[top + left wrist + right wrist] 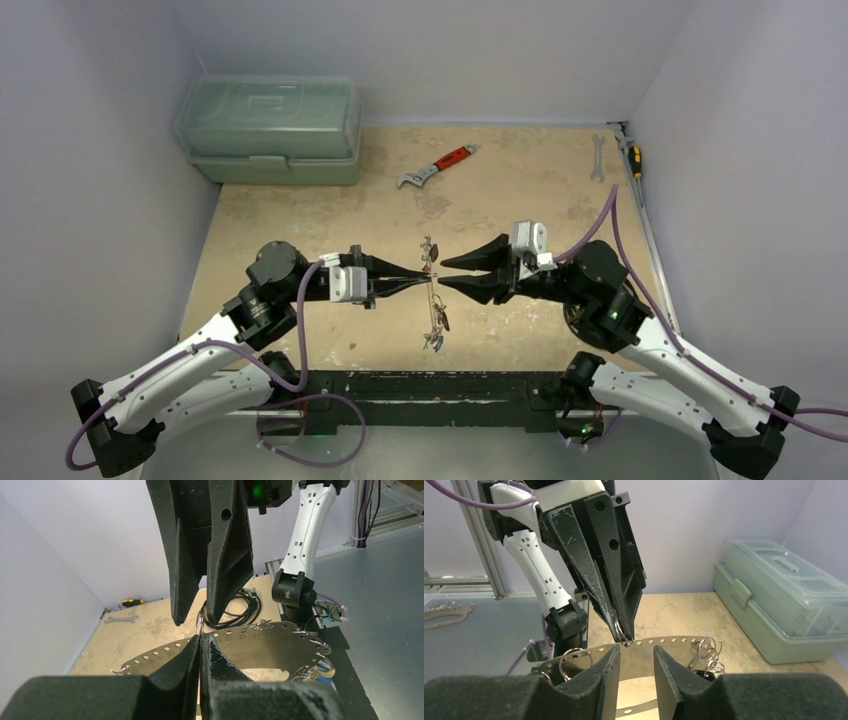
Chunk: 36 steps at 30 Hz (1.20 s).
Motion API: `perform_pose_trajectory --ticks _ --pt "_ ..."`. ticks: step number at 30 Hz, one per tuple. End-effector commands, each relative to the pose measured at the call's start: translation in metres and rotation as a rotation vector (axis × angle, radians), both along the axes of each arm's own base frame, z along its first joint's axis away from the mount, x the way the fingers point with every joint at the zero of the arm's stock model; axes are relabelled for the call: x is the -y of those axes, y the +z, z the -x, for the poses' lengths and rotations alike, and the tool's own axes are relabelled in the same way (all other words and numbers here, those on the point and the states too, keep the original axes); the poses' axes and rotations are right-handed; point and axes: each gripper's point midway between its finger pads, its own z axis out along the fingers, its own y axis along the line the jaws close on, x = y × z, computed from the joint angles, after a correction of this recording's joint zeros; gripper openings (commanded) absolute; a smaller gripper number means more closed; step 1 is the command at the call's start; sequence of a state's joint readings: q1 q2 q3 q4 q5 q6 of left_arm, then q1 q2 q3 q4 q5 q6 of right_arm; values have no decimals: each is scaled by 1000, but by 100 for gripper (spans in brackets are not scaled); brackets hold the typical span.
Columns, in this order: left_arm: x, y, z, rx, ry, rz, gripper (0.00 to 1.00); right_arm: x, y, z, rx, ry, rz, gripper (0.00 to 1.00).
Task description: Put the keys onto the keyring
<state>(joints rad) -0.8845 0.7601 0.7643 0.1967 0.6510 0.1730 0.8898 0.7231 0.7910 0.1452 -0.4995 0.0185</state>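
Threading step: left tool point(428, 279) clamped on the keyring point(270, 647) (keys point(437, 325) dangling below); right tool point(442, 273) apart, probably needing a precise pinch next.

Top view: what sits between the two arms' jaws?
The keyring, keys dangling, pinched by the left gripper; the right gripper is open beside it. Clearest in the top view.

From high up and behind the arms, looking down on the whole table point(520, 190), far off. From the left wrist, very close, peeking out past its own fingers point(180, 665) at the right gripper point(195, 620) just ahead; beyond those fingers, the same spanner point(122, 619) as from above. From the right wrist, just as close, facing the left gripper point(621, 632); beside the fingers, the same green box point(784, 600).
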Motion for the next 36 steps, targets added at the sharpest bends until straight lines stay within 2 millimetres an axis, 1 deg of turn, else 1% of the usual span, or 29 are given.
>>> perform_pose_trajectory --ticks 1,10,14,17,21,23,27,28,29,30,33,34,36 --pt "-2 19 4 42 -16 69 0 -5 10 6 31 50 -26 33" --pt "-1 19 4 33 -17 77 0 -8 10 11 25 90 -30 29" --pt "0 17 3 28 -17 77 0 -10 12 12 24 102 -41 24" --pt "2 16 2 24 -19 74 0 -12 13 13 24 115 -45 18" --pt "2 16 2 21 -19 73 0 -14 12 13 26 124 -38 1" --pt "2 16 1 19 -16 73 0 -14 11 12 29 119 -34 0" --pt "1 13 -6 9 26 43 0 -11 10 1 31 49 -18 0" --pt "-1 12 -7 12 36 28 3 -10 8 -2 22 31 -3 0" --pt "-2 11 -9 18 50 12 9 -9 6 -5 27 13 11 0" --pt "-3 9 -10 15 58 -9 17 -8 5 -9 37 -8 26 0" --pt "-8 3 -14 5 95 -68 46 -8 1 -18 36 -49 77 0" --pt "-10 -3 -16 -9 113 -104 54 -7 -1 -20 33 -60 97 0" --pt "-15 -7 -20 -16 148 -152 59 -6 -6 -28 30 -97 151 0"
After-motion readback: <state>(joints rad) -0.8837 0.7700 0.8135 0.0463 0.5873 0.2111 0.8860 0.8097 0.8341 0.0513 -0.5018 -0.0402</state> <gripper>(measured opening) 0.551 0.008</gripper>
